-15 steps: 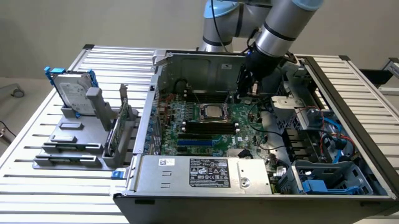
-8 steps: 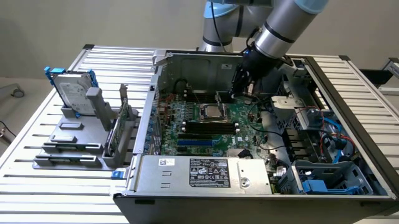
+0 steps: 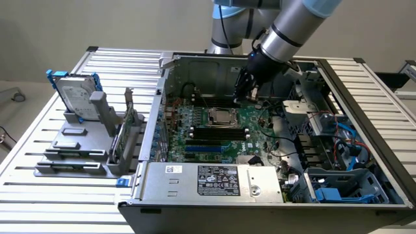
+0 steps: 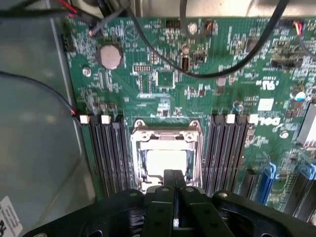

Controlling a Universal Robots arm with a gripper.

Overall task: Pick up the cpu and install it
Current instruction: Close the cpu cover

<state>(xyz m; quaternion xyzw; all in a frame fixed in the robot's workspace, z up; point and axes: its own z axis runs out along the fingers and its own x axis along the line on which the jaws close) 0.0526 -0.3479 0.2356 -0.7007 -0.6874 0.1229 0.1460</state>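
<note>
The arm's gripper [image 3: 249, 95] hangs inside the open computer case [image 3: 260, 219], its two jaws pressed together with nothing between them. Just beneath and ahead of the jaw tips, the cpu [image 4: 165, 162] lies flat in the socket frame [image 4: 134, 148] on the green motherboard [image 4: 207, 94], bright metal top up. Whether the tips touch it cannot be made out. Dark memory slots [image 4: 106, 153] flank the jaws on both sides. A hard drive [image 3: 73, 95] stands in a grey rack well apart from them, outside the case.
</note>
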